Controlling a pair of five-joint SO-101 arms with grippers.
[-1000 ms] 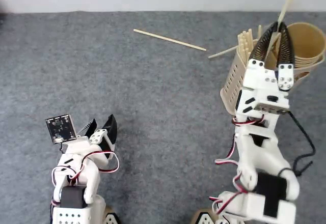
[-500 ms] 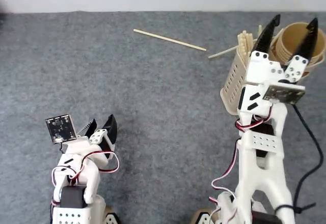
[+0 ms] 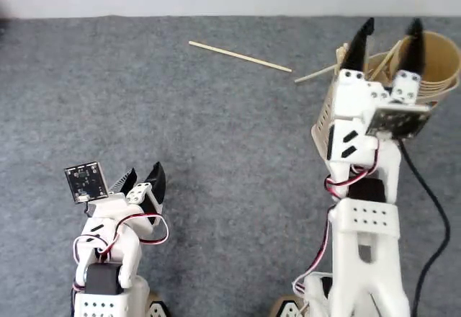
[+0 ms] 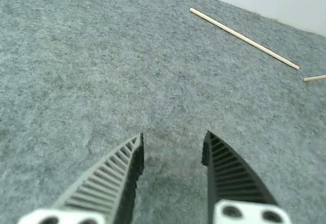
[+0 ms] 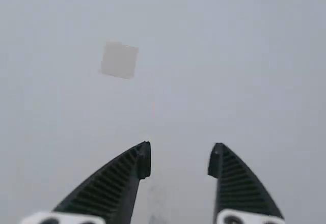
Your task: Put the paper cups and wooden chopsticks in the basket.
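**Both grippers open and empty, chopsticks lying loose**

Near the tabletop's front-left corner, the left gripper (image 3: 144,176) is sitting with fingers spread, gripping nothing. A wooden chopstick (image 3: 240,56) is lying by the back edge. Another chopstick (image 3: 315,76) is lying just beside the basket (image 3: 324,115) at the back-right corner, which is holding stacked paper cups (image 3: 436,61). Above it the right gripper (image 3: 392,25) is hanging partly open, empty.

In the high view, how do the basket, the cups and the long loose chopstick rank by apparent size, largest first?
1. Basket: probably the largest, though the right arm covers much of it.
2. Cups: a wide stack, also partly covered.
3. Chopstick: long but very thin, so it has the least area.
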